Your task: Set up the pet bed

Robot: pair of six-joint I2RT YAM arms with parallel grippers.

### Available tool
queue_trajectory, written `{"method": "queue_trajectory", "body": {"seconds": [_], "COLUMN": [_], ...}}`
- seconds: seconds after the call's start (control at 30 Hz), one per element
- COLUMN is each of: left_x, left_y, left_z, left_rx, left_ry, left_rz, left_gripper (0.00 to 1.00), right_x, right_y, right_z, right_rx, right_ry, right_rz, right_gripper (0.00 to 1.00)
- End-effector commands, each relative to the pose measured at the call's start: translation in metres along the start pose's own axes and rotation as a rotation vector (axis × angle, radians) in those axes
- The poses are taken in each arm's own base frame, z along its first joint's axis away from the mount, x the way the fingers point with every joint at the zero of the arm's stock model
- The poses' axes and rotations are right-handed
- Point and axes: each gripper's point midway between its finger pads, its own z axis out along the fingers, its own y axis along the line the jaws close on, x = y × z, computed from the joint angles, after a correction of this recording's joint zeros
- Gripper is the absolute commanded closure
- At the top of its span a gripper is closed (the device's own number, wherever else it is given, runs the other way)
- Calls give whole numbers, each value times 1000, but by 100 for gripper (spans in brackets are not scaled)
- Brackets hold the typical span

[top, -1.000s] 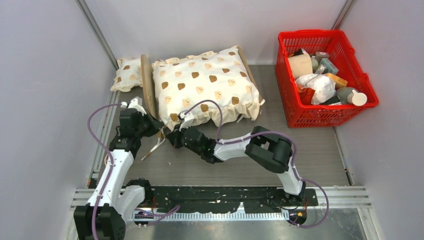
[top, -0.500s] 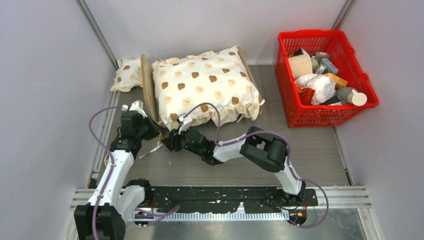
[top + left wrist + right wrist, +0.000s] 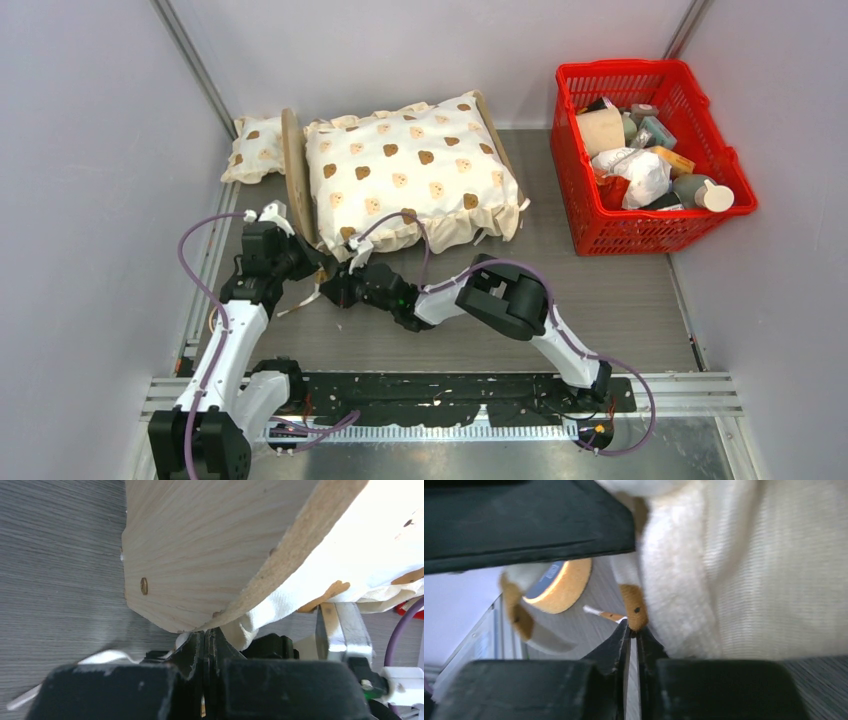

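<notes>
The pet bed (image 3: 292,165) stands at the back left of the table (image 3: 620,290) with the cushion (image 3: 410,170) lying in it. The left gripper (image 3: 205,634) has its jaws pressed together just under the headboard (image 3: 200,545), the right gripper (image 3: 633,626) is closed to a slit at the cushion's ruffle, and I cannot tell whether either pinches anything. With both crowded at one corner, a pull could drag the cushion askew, tip the light frame, or knock the fingers together

Cushion (image 3: 410,165) on pet bed (image 3: 293,175); basket (image 3: 625,232) right.
</notes>
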Motion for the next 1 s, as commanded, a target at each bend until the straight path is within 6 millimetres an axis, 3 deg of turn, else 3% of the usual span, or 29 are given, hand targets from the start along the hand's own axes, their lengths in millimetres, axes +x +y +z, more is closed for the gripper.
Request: {"method": "queue_trajectory", "body": {"seconds": [0.0,0.03,0.07,0.1,0.13,0.17,0.3,0.43,0.57,0.67,0.87,0.97], "left_x": [-11,-13,-15,-18,-21,-23,-26,-22,-13,-4,17,26], "left_y": [4,5,6,7,8,8,5,9,11,10,10,12], "left_z": [-1,0,1,2,4,6,11,15,20,24,28,26], "left_rx": [-30,-35,-41,-52,-58,-60,-58,-62,-58,-36,6,11], "left_ry": [-42,-45,-49,-59,-63,-65,-48,-42,-19,11,49,61], "left_rz": [12,16,18,21,22,23,28,23,5,-18,-67,-74], "left_gripper": [100,100,100,100,100,100,100,100,100,100,100,100], "right_x": [-28,-47,-39,-56,-50,-55,-33,-25,-22,-11,-14,-27], "right_y": [33,44,38,50,49,60,72,64,31,4,-4,-14], "right_z": [-17,-27,-40,-51,-61,-72,-96,-102,-111,-121,-131,-132], "right_rx": [-173,-223,-223,-288,-306,-375,-503,-496,-329,-153,-58,-27], "right_ry": [-53,-83,-57,-75,-52,-48,57,96,101,167,232,211], "right_rz": [41,45,62,63,68,53,36,123,268,302,144,-70], "right_gripper": [92,94,94,95,95,95,95,89,88,80,71,68]}}
